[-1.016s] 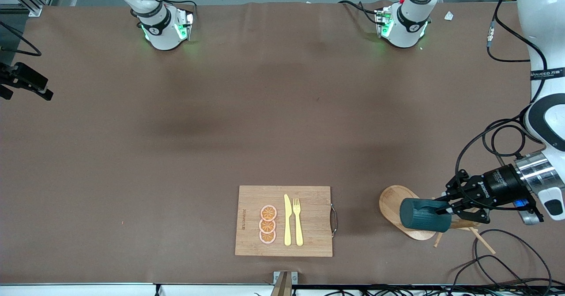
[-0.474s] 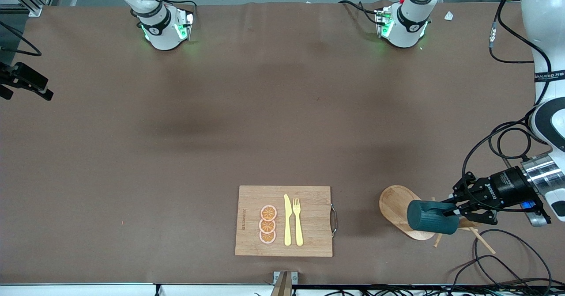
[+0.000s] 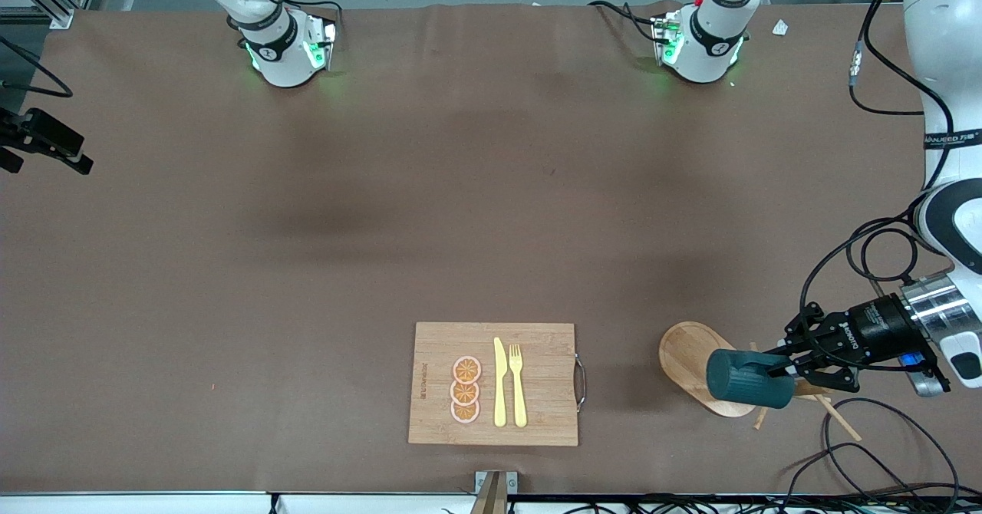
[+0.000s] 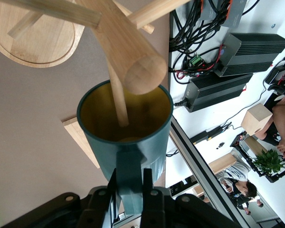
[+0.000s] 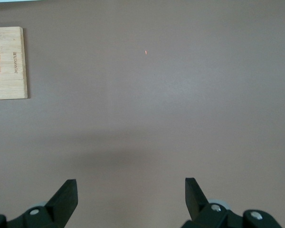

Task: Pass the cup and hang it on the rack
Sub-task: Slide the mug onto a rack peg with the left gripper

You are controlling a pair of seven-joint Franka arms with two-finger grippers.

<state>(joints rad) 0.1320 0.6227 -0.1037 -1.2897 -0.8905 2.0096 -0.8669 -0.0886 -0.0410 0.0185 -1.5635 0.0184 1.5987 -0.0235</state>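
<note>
Left pincer (image 3: 784, 366) is clamped on the handle of the cup (image 3: 740, 378), holding it on its side over the rack (image 3: 702, 367) at the left arm's end of the table (image 3: 430, 215). In the left wrist view the 2 fingers (image 4: 108, 190) squeeze the handle from either side, and the cup's open mouth faces the rack's post. One thin peg appears to reach into the tan-yellow inside, though it may only cross in front of the mouth.

Judging from this, the pass is done and the hanging is in hand. To do it well, the peg should go through the handle loop, or the cup should seat fully over the peg, before the fingers let go. The approach should follow the peg's own slant, slowly, so the rim does not knock the post and tip the rack on its oval base.

Only the left wrist view shows the peg against the cup's mouth; the front view shows just the dark teal outside lying across the base, with pegs poking out below it. That front view, in turn, places the cutting board (image 3: 493, 383) nearby, toward the right arm's end.

Right pincer (image 5: 131, 202) waits with fingers apart over bare table, gripping nothing.
</note>
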